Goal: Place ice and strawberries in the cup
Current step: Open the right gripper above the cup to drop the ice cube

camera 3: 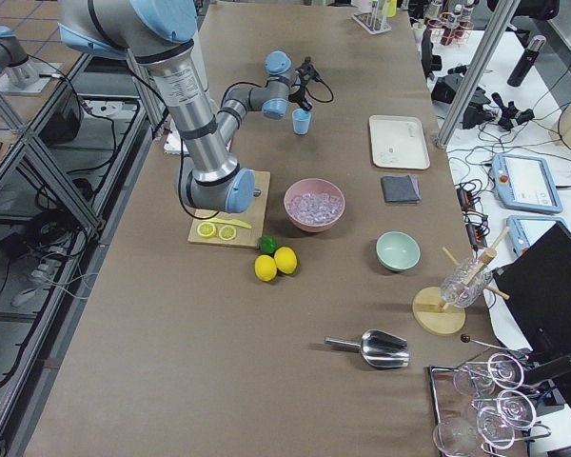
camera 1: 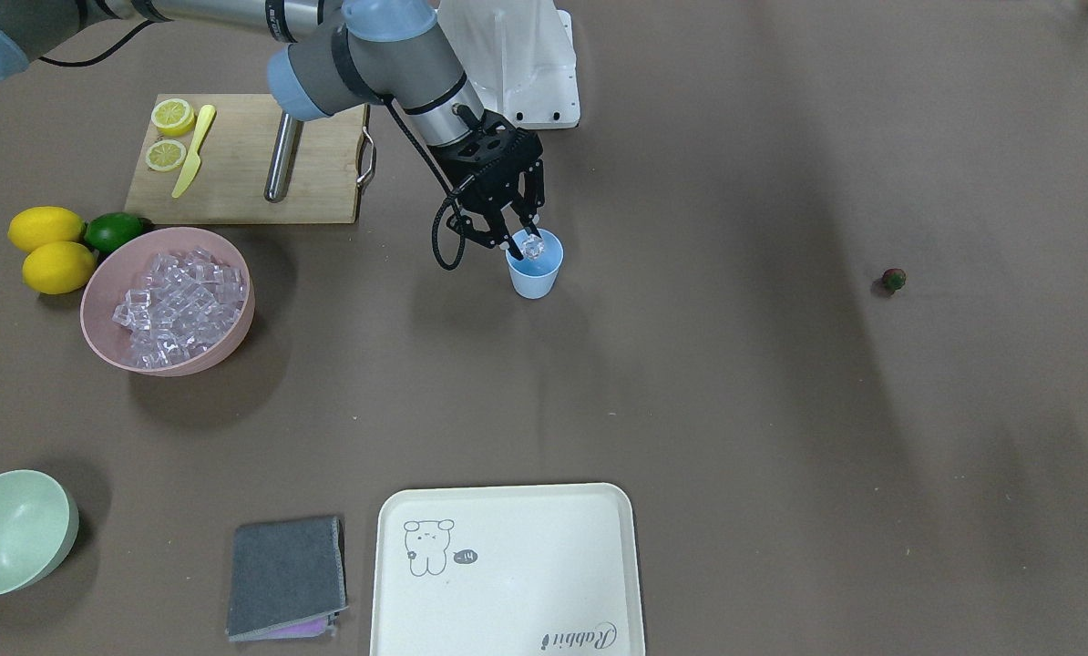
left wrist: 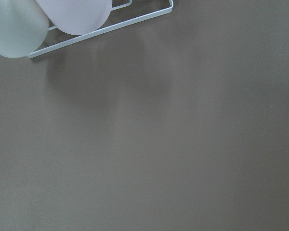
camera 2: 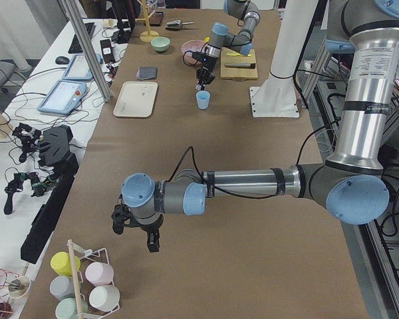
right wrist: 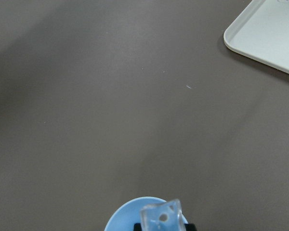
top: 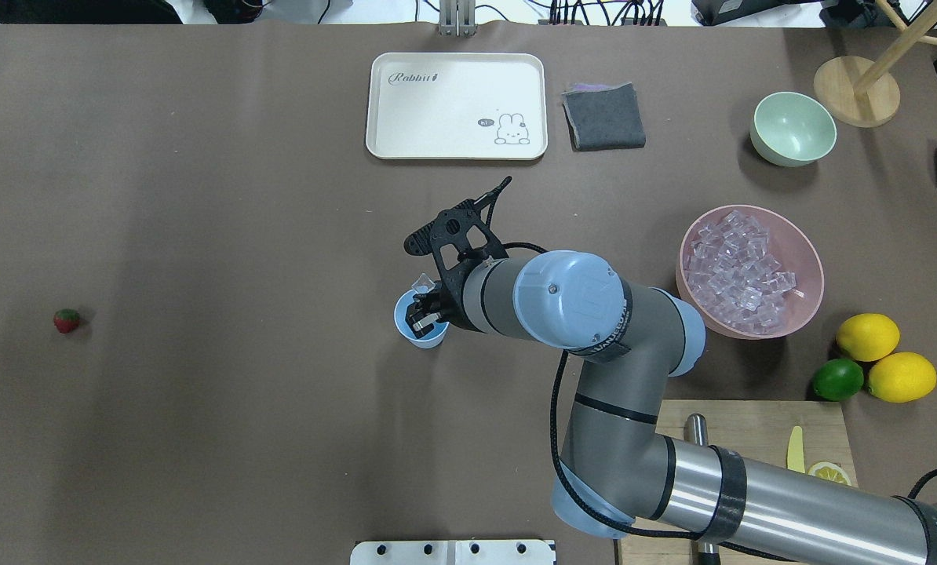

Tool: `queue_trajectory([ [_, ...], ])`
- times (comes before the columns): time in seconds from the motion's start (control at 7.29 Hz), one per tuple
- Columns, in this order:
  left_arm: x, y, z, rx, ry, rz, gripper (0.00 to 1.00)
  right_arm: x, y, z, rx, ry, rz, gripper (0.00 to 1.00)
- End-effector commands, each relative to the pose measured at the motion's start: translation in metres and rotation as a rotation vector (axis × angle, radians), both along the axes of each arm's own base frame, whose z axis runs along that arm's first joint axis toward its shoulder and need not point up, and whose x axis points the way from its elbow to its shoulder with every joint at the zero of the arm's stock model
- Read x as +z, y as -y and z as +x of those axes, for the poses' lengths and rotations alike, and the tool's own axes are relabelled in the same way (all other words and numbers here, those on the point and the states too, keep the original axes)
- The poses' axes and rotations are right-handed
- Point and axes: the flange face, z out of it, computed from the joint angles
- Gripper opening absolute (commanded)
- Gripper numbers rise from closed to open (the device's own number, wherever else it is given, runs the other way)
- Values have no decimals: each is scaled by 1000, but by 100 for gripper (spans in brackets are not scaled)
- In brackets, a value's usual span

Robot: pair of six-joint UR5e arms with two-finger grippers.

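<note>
The light blue cup [camera 1: 535, 275] stands mid-table, also in the overhead view [top: 420, 333]. My right gripper [camera 1: 523, 239] hangs just above its mouth, shut on one clear ice cube [camera 1: 531, 246]. In the right wrist view the cube [right wrist: 161, 217] sits over the cup's rim [right wrist: 125, 216]. More ice [camera 1: 179, 305] fills a pink bowl [camera 1: 97, 273]. The strawberry [camera 1: 893, 279] lies alone on the table, far from both grippers. My left gripper [camera 2: 136, 232] hovers low near the table's end; I cannot tell if it is open or shut.
A cutting board [camera 1: 252, 159] holds lemon halves and a yellow knife. Two lemons [camera 1: 47, 246] and a lime [camera 1: 113, 230] lie beside the pink bowl. A cream tray [camera 1: 508, 569], grey cloth [camera 1: 287, 576] and pale green bowl [camera 1: 11, 530] sit along the operators' edge. A cup rack [left wrist: 72, 14] is near the left gripper.
</note>
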Motion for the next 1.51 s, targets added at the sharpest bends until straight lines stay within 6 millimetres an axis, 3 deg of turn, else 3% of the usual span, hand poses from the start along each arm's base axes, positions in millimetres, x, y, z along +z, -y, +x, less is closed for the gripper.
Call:
queue_trajectory([
  [0.0,3,-1,0,0,0,0,98,6,-4,-9,-12,-6,-2,0],
  [0.14,5,-1,0,0,0,-5,98,3,-6,-10,-15,-3,1,6],
  [0.27,6,-1,0,0,0,-8,98,3,-7,-10,-15,-2,1,27],
  [0.41,7,-2,0,0,0,-9,98,2,-8,-11,-10,0,3,69],
  [0.55,11,-3,0,-1,0,-18,98,0,-8,-11,-9,4,5,98],
  [0.82,13,-4,-1,-2,0,-23,98,-4,-8,-8,-7,13,7,99],
  [0.96,14,-4,-2,-4,0,-24,98,-4,2,3,12,52,21,99],
  [1.1,14,-4,-2,-5,0,-24,98,-5,22,20,29,83,14,99],
  [1.37,12,-3,-6,-12,0,-20,98,32,72,83,12,76,-69,100],
])
